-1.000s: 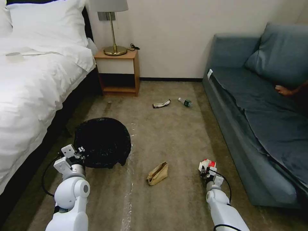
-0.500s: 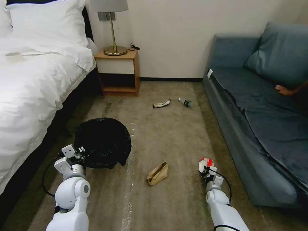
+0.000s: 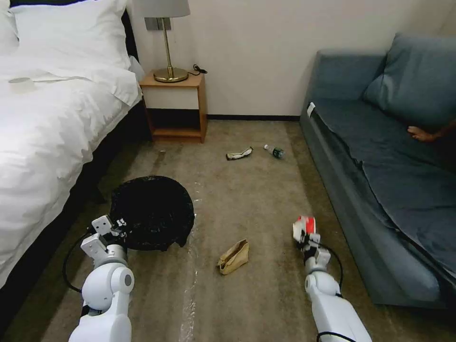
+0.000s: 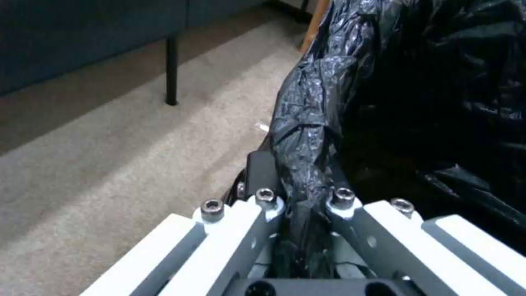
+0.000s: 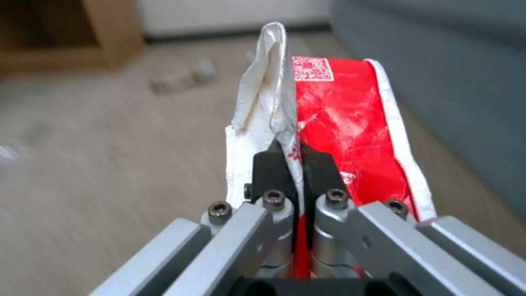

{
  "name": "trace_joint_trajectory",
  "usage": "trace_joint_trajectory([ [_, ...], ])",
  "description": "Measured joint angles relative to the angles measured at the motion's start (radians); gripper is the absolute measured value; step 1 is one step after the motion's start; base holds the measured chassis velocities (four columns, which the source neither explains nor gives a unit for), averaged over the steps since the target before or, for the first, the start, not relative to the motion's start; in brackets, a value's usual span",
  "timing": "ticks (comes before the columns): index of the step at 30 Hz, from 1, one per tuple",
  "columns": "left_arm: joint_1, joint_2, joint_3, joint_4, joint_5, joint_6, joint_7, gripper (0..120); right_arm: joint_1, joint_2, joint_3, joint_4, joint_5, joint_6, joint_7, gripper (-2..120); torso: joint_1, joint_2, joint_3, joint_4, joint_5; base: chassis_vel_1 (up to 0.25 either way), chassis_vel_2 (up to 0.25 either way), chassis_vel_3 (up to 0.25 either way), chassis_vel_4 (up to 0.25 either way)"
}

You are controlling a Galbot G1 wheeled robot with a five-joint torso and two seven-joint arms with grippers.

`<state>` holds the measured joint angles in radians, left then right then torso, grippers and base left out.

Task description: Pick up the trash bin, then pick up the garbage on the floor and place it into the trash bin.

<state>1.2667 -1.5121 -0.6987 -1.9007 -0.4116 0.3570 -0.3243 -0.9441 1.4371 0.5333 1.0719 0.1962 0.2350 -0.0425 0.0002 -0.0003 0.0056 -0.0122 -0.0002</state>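
Observation:
The trash bin (image 3: 152, 211) with its crinkly black liner (image 4: 427, 102) is at the left, beside the bed. My left gripper (image 3: 118, 224) is shut on the folded liner at the bin's near rim (image 4: 304, 172). A red-and-white snack wrapper (image 3: 304, 227) is held up off the carpet, with my right gripper (image 3: 306, 240) shut on its edge (image 5: 328, 123). More garbage lies on the floor: a crumpled tan paper bag (image 3: 234, 256) between the arms, and farther off a flat dark wrapper (image 3: 239, 154) and a small clear bottle (image 3: 274, 151).
A white bed (image 3: 47, 133) borders the left side and a blue sofa (image 3: 380, 190) the right. A wooden nightstand (image 3: 176, 107) with a brass lamp (image 3: 169, 47) stands against the back wall. Open carpet (image 3: 247, 199) runs between them.
My right gripper has lifted the red-and-white wrapper higher and a little forward. The left gripper and the bin have barely moved.

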Motion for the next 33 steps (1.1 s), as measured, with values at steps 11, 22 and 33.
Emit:
trace_joint_trajectory([
  [11, -0.016, 0.003, 0.031, 0.028, 0.000, -0.004, 0.001, 3, -0.019, -0.022, -0.252, 0.370, 0.009, -0.068, 0.096, 0, 0.000, 0.000, 0.000, 0.0003, -0.0001, 0.000, 0.000, 0.000, 0.000],
  [22, -0.032, 0.003, 0.069, 0.040, -0.001, -0.010, 0.003, 3, -0.011, -0.074, -0.521, 0.540, 0.028, -0.073, 0.136, 0, 0.000, 0.000, 0.000, 0.0001, -0.0001, 0.000, 0.000, 0.000, 0.000],
  [33, -0.040, -0.016, 0.078, 0.037, 0.013, -0.012, 0.000, 3, 0.119, -0.099, -0.844, 0.545, 0.072, -0.078, 0.172, 0, 0.000, 0.000, 0.000, 0.0002, 0.0000, 0.000, 0.000, 0.000, 0.000],
])
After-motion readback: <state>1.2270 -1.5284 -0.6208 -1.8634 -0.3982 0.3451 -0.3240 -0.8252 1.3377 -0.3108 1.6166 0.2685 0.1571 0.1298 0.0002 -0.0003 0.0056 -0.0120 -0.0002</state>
